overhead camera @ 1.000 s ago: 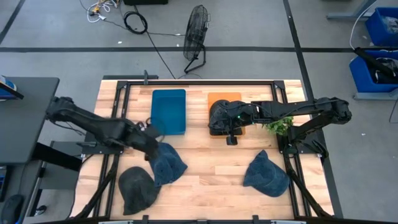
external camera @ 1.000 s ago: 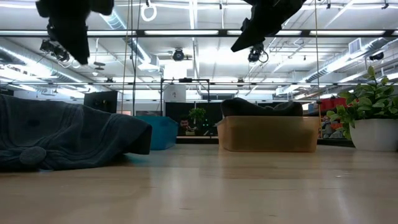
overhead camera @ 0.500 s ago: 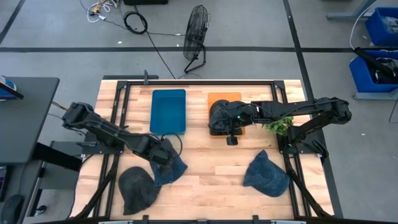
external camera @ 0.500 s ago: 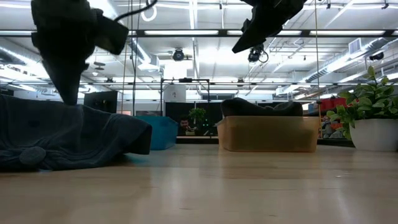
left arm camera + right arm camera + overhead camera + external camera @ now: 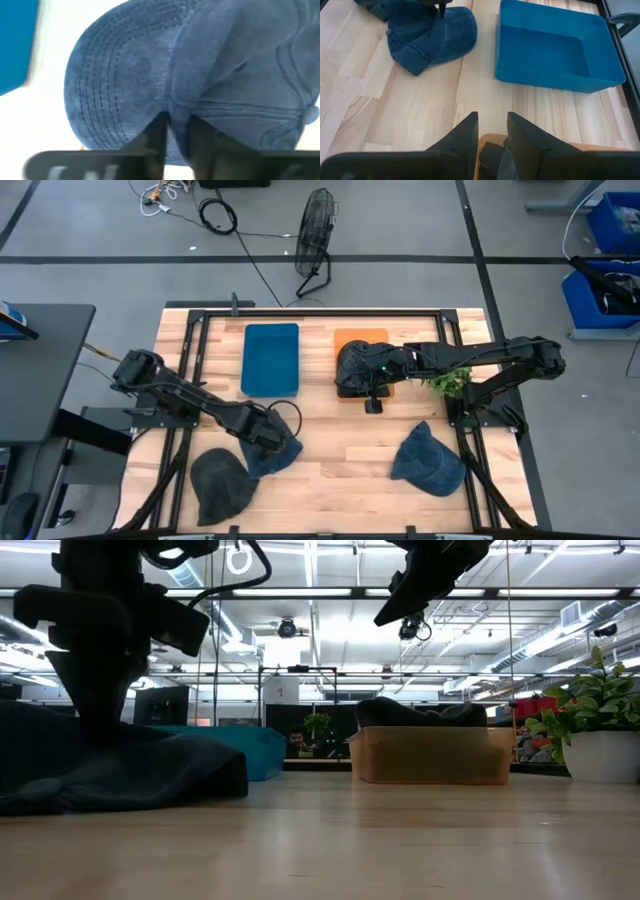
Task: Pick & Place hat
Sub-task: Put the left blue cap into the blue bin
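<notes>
In the high view, the left hand [image 5: 268, 436] sits low on the wooden surface [image 5: 340, 460], left of centre in the frame, pressed down onto the blue denim hat [image 5: 272, 450]. The left wrist view shows its fingers [image 5: 156, 137] narrowed to a slim gap with a fold of that hat [image 5: 190, 75] pinched between them — the hat is gripped while lying on the surface. Just beside it, toward the lower left of the high view, lies a dark grey hat [image 5: 220, 485], touching the blue one. A third hat [image 5: 428, 460], also blue, lies well apart at the lower right.

The right hand [image 5: 373, 402] hovers over the orange bin [image 5: 360, 338] near the frame's centre; a dark hat [image 5: 355, 368] is in that bin. The right wrist view shows its fingers [image 5: 465, 135] set narrowly apart, holding nothing. The blue bin [image 5: 271, 358] stands left of the orange one — beside it, not touching. A potted plant [image 5: 447, 381] sits to the right of the orange bin.
</notes>
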